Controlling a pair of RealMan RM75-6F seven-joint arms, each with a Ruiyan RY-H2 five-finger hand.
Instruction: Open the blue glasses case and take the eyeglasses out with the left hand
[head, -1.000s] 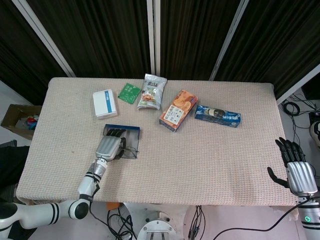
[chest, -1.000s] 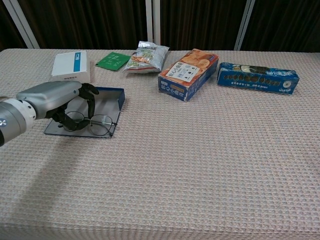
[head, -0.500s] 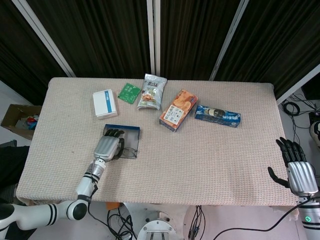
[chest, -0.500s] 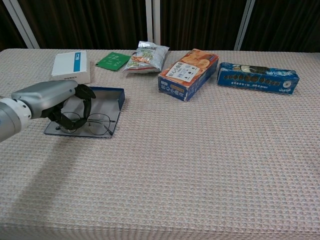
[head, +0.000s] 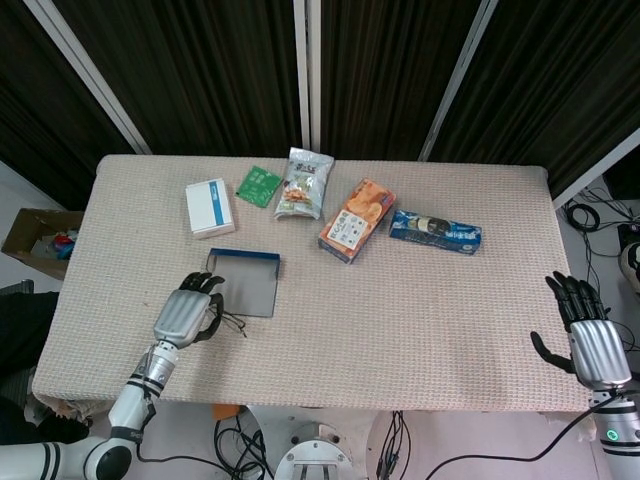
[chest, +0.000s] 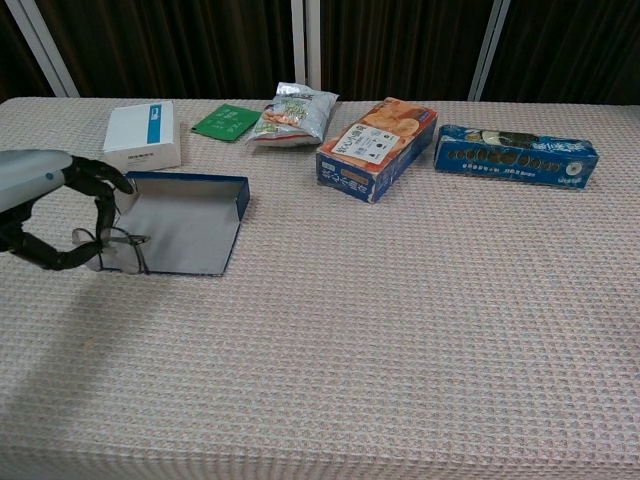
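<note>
Eyeglasses (chest: 112, 247) are pinched in the left hand (head: 186, 313), at the left edge of the blue glasses case (chest: 185, 225) and just clear of its tray. The left hand's fingers (chest: 100, 190) curl around the thin wire frame; in the head view, the temple arms trail out to the right of the hand. The case lies open and flat on the counter (head: 400, 310), its blue rim toward the back.

The right hand (head: 590, 340) hangs off the counter's front right corner, released, fingers spread, holding nothing.

Along the back of the counter, from left to right: a white box (head: 210, 207), a green packet (head: 259, 185), a snack bag (head: 304, 183), an orange-and-blue carton (head: 356, 219) and a long blue box (head: 435, 231).
</note>
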